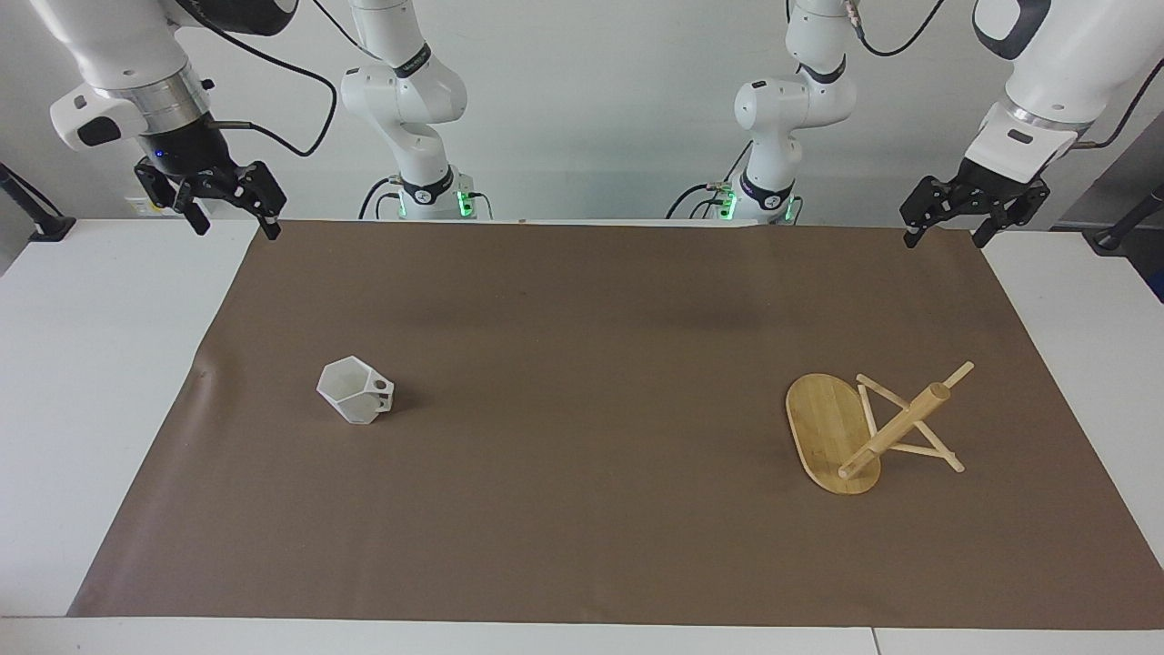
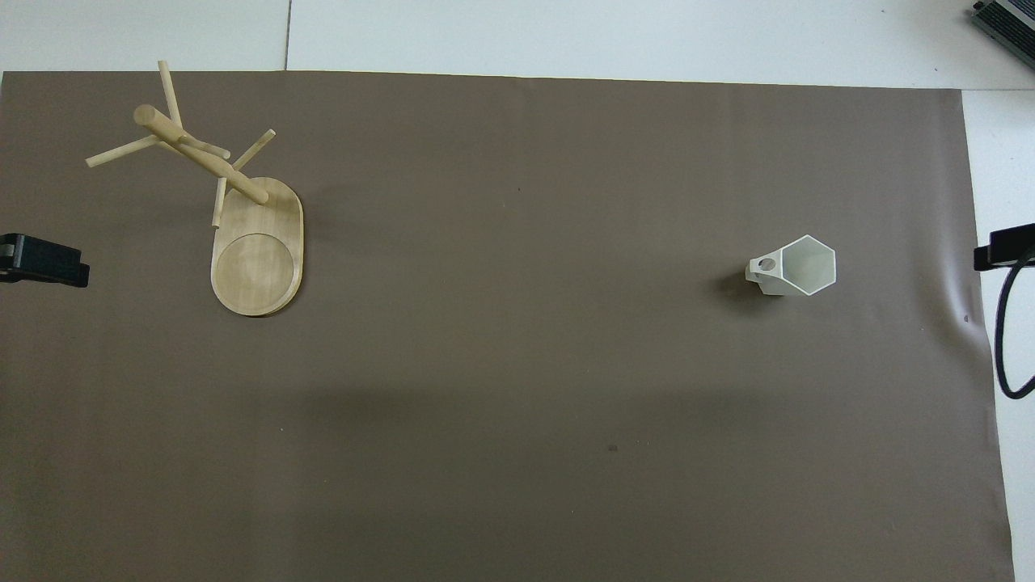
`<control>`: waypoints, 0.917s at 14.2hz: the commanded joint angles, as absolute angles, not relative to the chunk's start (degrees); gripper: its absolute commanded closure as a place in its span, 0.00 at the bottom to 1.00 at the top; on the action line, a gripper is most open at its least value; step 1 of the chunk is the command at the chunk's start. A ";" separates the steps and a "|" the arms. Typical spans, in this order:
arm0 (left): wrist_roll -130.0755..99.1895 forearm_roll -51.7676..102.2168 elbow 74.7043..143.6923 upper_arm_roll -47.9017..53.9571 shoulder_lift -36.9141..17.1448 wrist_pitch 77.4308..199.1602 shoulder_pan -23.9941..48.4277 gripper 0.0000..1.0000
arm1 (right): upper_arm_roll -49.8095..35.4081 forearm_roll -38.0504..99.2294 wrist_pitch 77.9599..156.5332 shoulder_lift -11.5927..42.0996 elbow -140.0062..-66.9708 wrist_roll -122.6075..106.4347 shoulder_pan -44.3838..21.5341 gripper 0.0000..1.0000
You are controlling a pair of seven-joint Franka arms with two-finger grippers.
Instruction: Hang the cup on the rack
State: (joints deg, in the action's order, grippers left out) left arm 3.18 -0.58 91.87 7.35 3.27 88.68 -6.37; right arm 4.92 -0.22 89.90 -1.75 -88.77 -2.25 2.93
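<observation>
brown paper matting (image 1: 582, 509) covered most of the white table (image 1: 82, 364), and the two task things sat on it well apart. small matte white faceted cup with a hexagonal rim (image 1: 355, 390) stood upright toward the right arm's end of the table, its mouth open upward and its angular handle with the round hole pointing toward the middle of the mat. nothing touched it. light bamboo mug rack (image 1: 859, 432) stood toward the left arm's end, its oval flat base (image 2: 257, 263) lying flat on the mat, its thick central post (image 2: 198, 153) rising from the end of the base farther from the robots, thin peg sticks crossing through it. no cup hung on any peg.

both arms waited. the right gripper (image 1: 229, 214) hung in the air by the middle of the mat's side edge at its own end, its fingers spread wide apart with nothing between them. the left gripper (image 1: 946, 229) hung likewise by the middle of the mat's side edge at its own end, jaws parted and empty. from above only a black tip of each showed at the edges of the mat.
</observation>
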 commanded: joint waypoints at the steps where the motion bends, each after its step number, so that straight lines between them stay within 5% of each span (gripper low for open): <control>1: 2.72 0.09 93.52 7.47 4.66 89.12 -6.77 0.00 | 4.75 0.88 90.70 -2.20 -89.38 -3.08 3.69 0.00; 13: 2.72 0.09 93.52 7.47 4.66 89.12 -6.77 0.00 | 4.66 0.88 89.82 -2.46 -89.47 -3.43 3.60 0.00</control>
State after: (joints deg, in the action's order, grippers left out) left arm 3.18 -0.58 91.87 7.35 3.27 88.68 -6.37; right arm 4.92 -0.22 89.87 -1.75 -88.78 -2.25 2.93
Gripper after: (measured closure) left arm 0.000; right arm 0.000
